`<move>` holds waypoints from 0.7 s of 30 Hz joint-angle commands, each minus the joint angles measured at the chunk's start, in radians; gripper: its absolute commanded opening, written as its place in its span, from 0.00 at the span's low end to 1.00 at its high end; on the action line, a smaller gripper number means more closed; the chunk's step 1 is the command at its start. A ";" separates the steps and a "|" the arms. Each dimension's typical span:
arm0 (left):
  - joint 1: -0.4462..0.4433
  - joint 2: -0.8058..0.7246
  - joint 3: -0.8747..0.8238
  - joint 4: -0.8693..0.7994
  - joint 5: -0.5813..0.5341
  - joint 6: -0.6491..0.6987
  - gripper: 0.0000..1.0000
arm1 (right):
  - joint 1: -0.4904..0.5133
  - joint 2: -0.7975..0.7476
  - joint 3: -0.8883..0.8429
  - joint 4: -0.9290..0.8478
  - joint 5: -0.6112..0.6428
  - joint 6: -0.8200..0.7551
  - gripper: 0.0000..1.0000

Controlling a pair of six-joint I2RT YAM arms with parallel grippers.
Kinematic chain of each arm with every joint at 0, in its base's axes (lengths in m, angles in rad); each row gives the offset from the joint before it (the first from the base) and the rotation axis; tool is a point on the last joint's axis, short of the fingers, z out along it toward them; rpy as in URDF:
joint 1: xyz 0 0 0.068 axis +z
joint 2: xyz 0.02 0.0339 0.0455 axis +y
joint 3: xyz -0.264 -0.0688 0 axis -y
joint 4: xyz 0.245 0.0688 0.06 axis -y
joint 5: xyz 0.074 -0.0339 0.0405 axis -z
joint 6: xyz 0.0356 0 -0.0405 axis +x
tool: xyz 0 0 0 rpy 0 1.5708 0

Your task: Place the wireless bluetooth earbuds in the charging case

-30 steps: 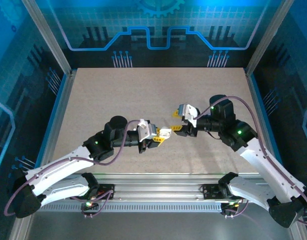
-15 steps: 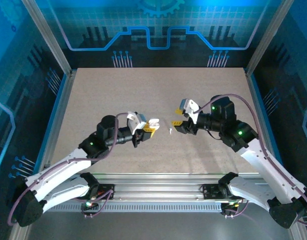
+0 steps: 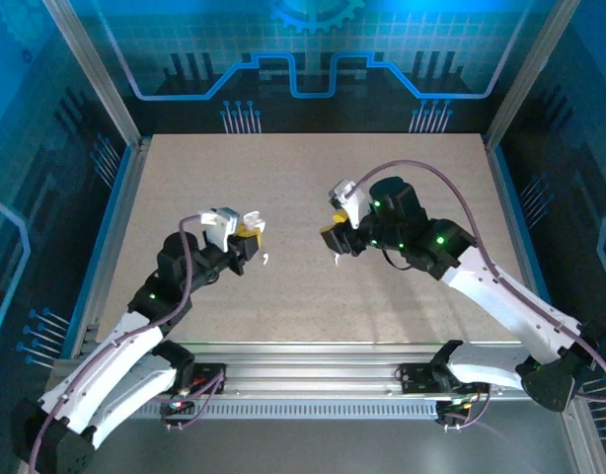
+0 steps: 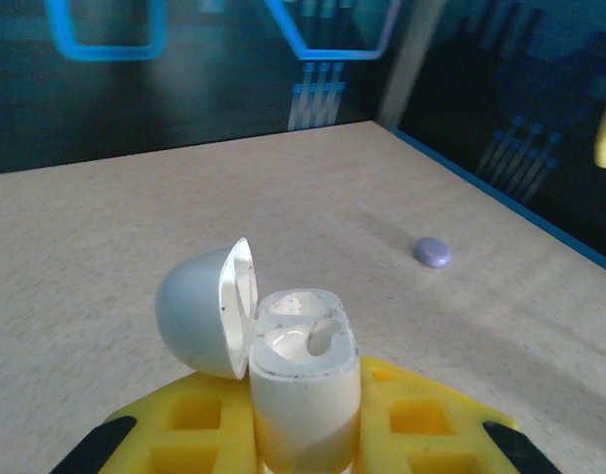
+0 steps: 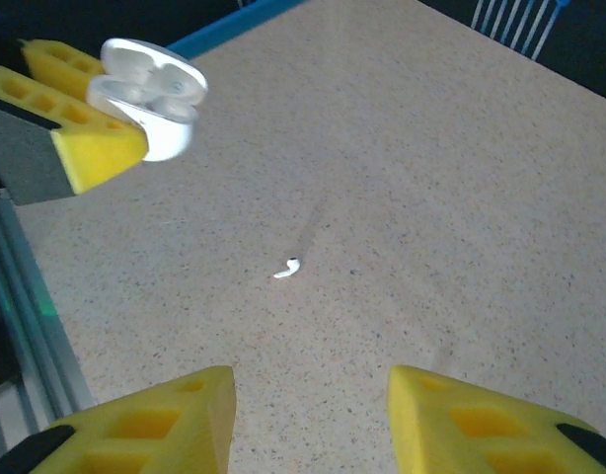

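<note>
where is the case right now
The case sits left of centre in the top view, lid open, clamped in the left fingers, with a white earbud on the table just right of it.

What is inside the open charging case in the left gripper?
The charging case shows two white hollow wells, and both look empty. Their bottoms are not visible, and the left gripper covers the case's lower body.

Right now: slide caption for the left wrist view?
Left hand grips the open charging case, lid flipped left; a pale purple disc lies on the table beyond.
</note>
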 commanded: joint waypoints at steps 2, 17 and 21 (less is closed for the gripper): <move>0.017 -0.041 -0.027 -0.097 -0.144 -0.126 0.10 | 0.058 0.071 0.064 -0.046 0.162 0.236 0.45; 0.021 -0.129 -0.031 -0.288 -0.370 -0.139 0.14 | 0.184 0.567 0.356 -0.268 0.257 0.711 0.43; 0.023 -0.140 -0.029 -0.310 -0.381 -0.134 0.14 | 0.185 0.672 0.401 -0.231 0.203 0.775 0.41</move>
